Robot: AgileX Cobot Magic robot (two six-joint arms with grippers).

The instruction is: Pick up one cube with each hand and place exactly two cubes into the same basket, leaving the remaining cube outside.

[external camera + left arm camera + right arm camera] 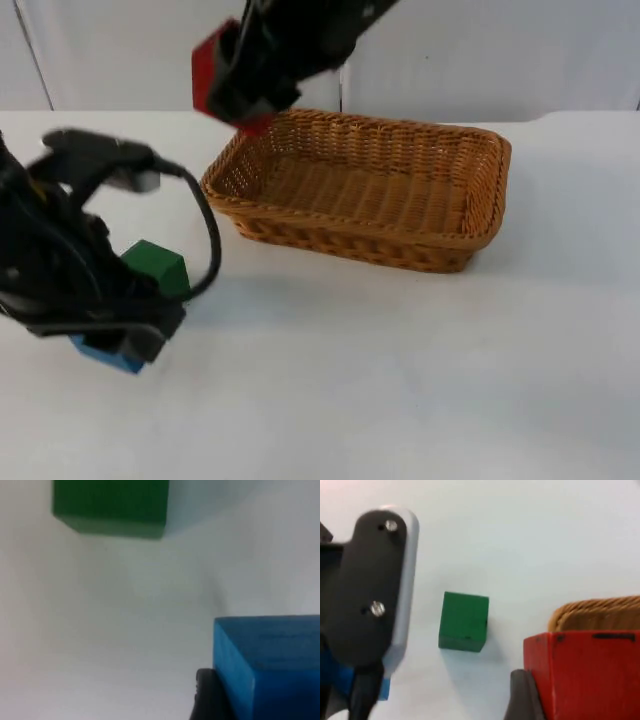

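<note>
Woven wicker basket (pixel 480 190), right tool (pixel 240 85) gripping red cube (pixel 207 62) – left tool (pixel 125 340) gripping blue cube (pixel 105 355)

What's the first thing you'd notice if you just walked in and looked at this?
The right tool holds a bright red cube up in the air by the back left corner of the wicker basket. Down at the table's left, the left tool grips a blue cube, and a green cube sits on the white table right beside it.
</note>
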